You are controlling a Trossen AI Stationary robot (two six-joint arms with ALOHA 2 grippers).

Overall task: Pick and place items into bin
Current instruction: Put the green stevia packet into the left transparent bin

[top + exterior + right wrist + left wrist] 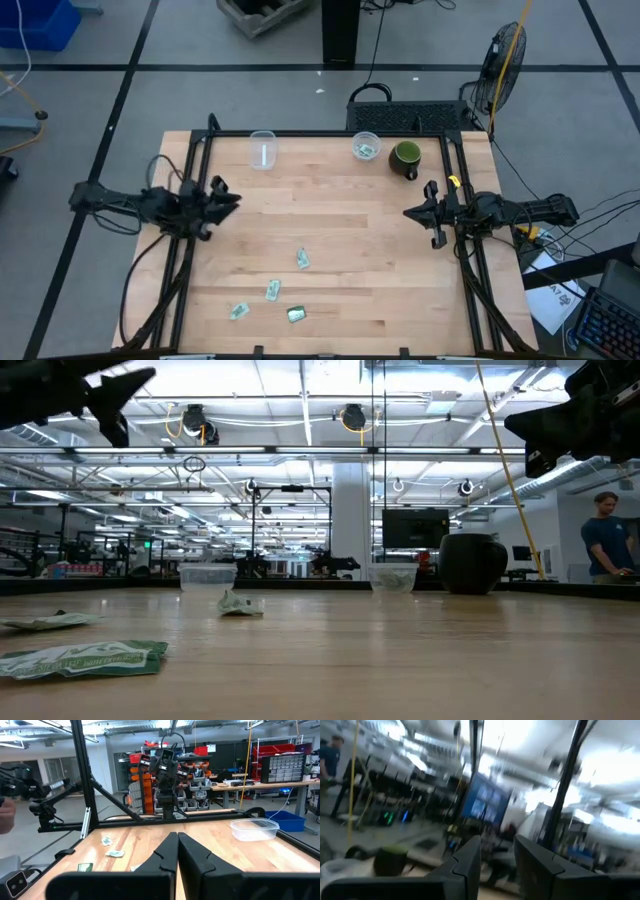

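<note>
Several tiny flat packets lie on the wooden table's near half: pale ones (303, 259), (272, 291), (238, 311) and a darker green one (296, 314), which shows closest in the low view (80, 658). A clear bin (366, 147) at the far edge holds a few packets, and a second clear bin (262, 150) stands to its left. My left gripper (228, 198) hovers over the table's left side, open (497, 852). My right gripper (408, 213) hovers over the right side, shut (177, 842). Both are raised well above the packets.
A dark green cup (405, 158) stands next to the right-hand bin at the far edge. A black frame runs round the table's left, far and right edges. A person (605, 545) stands in the room beyond. Bare wood lies between the grippers and the packets.
</note>
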